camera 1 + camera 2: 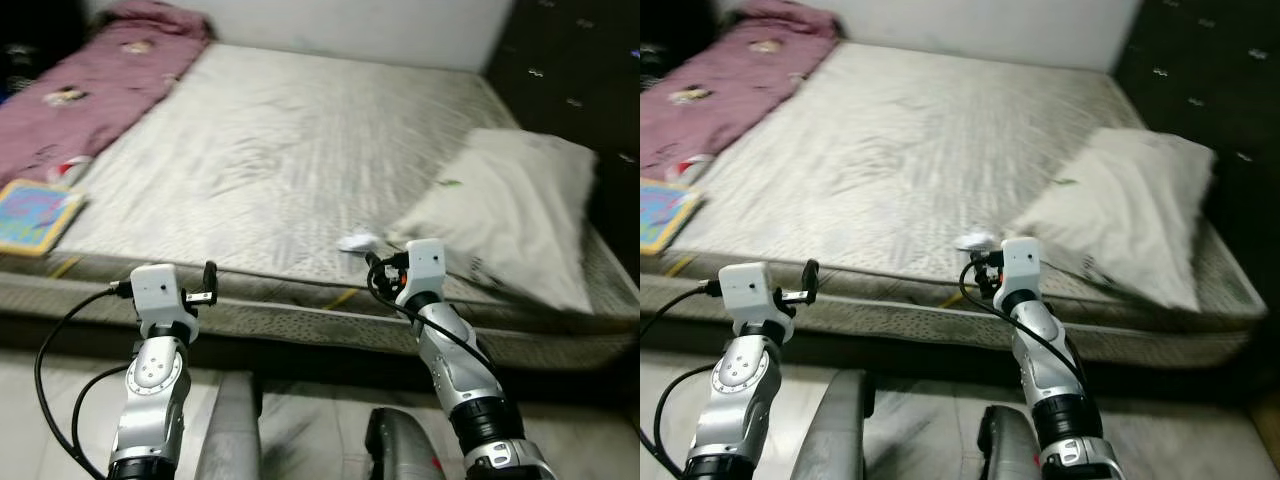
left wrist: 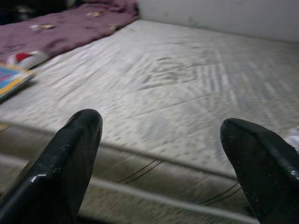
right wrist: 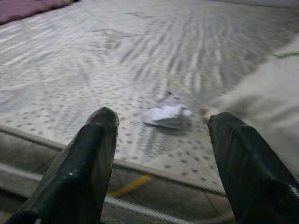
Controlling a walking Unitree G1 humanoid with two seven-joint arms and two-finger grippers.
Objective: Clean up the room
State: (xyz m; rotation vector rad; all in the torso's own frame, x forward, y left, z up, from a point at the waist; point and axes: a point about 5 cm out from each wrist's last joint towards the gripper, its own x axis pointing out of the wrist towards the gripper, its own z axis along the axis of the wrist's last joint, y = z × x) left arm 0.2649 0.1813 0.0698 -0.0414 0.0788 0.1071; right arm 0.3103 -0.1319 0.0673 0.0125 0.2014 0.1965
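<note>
Lying on 1 mattress (image 1: 300, 150): 1 pillow (image 1: 510, 205), 1 crumpled paper (image 3: 167, 114).

Head views are motion-blurred. The right wrist view shows that the small white scrap (image 3: 167, 115) on the mattress (image 1: 300, 150) is crumpled paper. Book (image 1: 35, 215) and maroon blanket (image 1: 90, 80) are cut by the left edge; pillow (image 1: 510, 210) smears at right.

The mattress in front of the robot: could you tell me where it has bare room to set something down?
The mattress is bare across its wide middle, between the maroon blanket on the robot's left and the pillow on its right. It is crowded near the front edge by the pillow, where a crumpled paper scrap lies, and at the left corner, where a colourful book sits.
</note>
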